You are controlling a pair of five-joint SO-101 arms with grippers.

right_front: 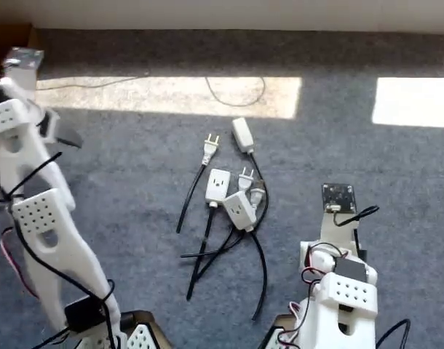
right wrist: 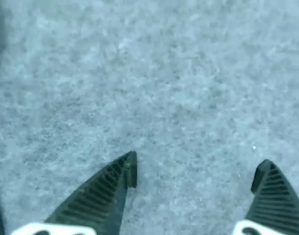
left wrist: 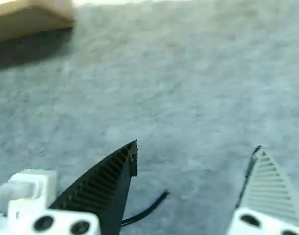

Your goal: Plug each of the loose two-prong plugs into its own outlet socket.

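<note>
Well apart from left pincer (left wrist: 196, 159) and right pincer (right wrist: 196, 171), loose plugs (right_front: 210, 145).

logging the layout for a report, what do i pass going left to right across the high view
white arm by the left edge → loose two-prong plug → white block on a black cord → second white arm

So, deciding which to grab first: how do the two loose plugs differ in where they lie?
The far plug lies alone on bare carpet; the near plug sits close beside a socket. The far plug's cord runs off free; the near plug's joins the tangle. Both are white, prongs pointing away from the arms.
</note>
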